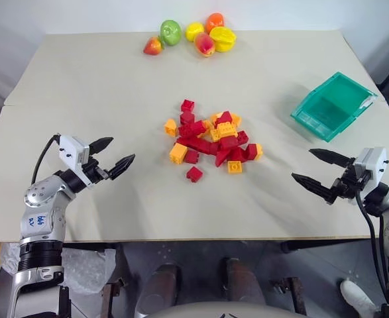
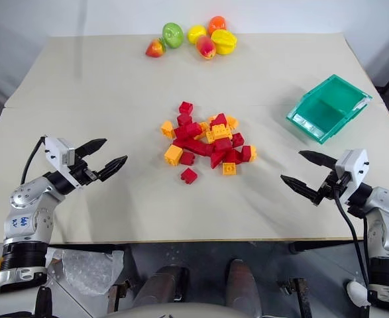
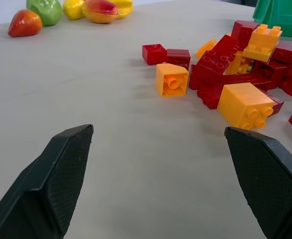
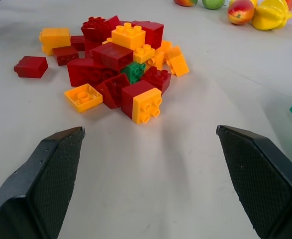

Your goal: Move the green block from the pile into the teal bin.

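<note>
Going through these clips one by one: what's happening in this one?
Nothing is held yet. Both pincers, left and right, are open and hover over the table on either side of the pile of red, orange and yellow bricks. The green block is wedged among those bricks. The teal bin sits to the robot's right, with nothing in it, and toy fruit lies at the far edge.

Before me is a pale beige desk [image 1: 101,99]. At its middle lies the pile [image 1: 212,140] of red, orange and yellow studded bricks, with the green block [image 4: 134,70] wedged low among them. At the far edge sits a cluster of toy fruits [image 1: 193,36]. On my right, the teal bin [image 1: 332,105] rests on the desk, well apart from the pile.
</note>
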